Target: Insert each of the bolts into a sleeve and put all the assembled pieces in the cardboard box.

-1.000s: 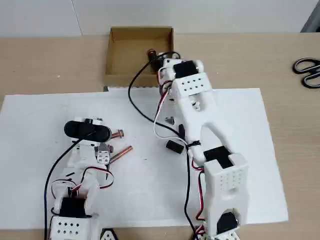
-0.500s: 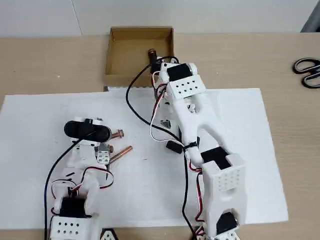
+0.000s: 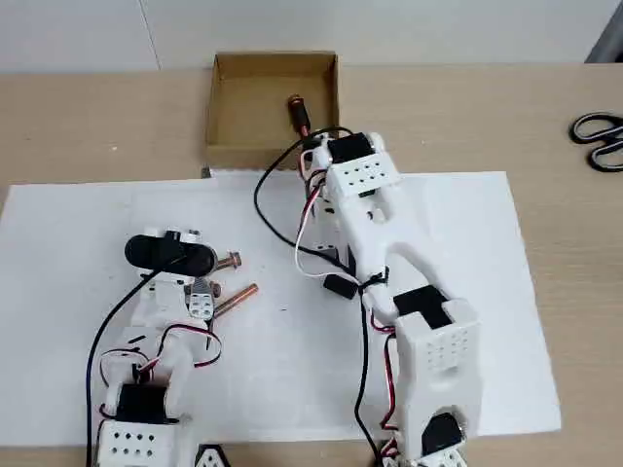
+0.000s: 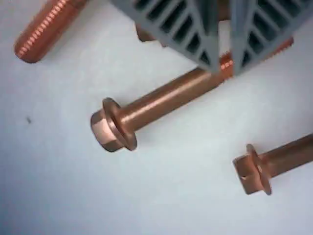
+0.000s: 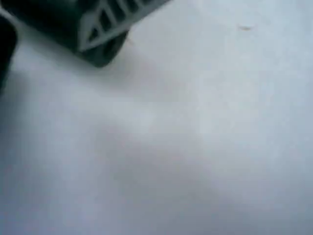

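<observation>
High view, copper piece (image 3: 298, 110) in cardboard box (image 3: 243, 107), near wall

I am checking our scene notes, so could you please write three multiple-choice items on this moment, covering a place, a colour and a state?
1. Where is the assembled piece?
A in a metal tray
B in the cardboard box
C in a glass jar

2. What colour are the bolts lying on the white paper?
A copper
B blue
C black

3. How does the cardboard box stand?
A open at the top
B closed with a lid
C tipped on its side

Answers:
1 B, the high view shows the box floor around the piece.
2 A, heads and shanks shine copper in the left wrist view.
3 A, the high view looks straight onto its floor.
</observation>
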Motion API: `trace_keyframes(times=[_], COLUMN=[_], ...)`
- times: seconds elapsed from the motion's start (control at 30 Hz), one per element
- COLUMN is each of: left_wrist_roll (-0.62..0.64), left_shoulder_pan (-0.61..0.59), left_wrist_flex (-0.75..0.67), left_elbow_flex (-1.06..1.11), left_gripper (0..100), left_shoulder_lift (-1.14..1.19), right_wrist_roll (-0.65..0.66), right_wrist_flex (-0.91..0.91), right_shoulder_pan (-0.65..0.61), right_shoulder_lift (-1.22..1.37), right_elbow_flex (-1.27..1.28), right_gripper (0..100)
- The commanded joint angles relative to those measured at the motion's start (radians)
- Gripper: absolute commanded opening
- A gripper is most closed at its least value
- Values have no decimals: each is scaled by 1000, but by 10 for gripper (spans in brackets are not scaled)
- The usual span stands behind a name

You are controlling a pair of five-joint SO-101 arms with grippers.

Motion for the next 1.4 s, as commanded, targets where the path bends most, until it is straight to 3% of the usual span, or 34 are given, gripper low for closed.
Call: trace_keyframes(times=[0.0, 0.47, 0.67, 1.13, 1.37], left_wrist_roll=[-3, -3, -3, -3, -3], left_shoulder_pan=[-6, -6, -6, -6, -6], left_wrist_flex=[-23, -21, -21, -21, -21], left_elbow_flex=[-4, -4, -4, -4, -4], left_gripper=[5, 5, 5, 5, 5], left_shoulder_lift=[-11, -11, -11, -11, -11], right_wrist_roll=[41, 57, 57, 92, 92], right_wrist_flex=[5, -2, -50, -82, -81], right_shoulder_pan=[33, 33, 31, 28, 24], right_shoulder_lift=[-53, 65, 108, 102, 88], right_elbow_flex=[-3, -9, -9, -66, -71], right_gripper=[137, 138, 206, 105, 2])
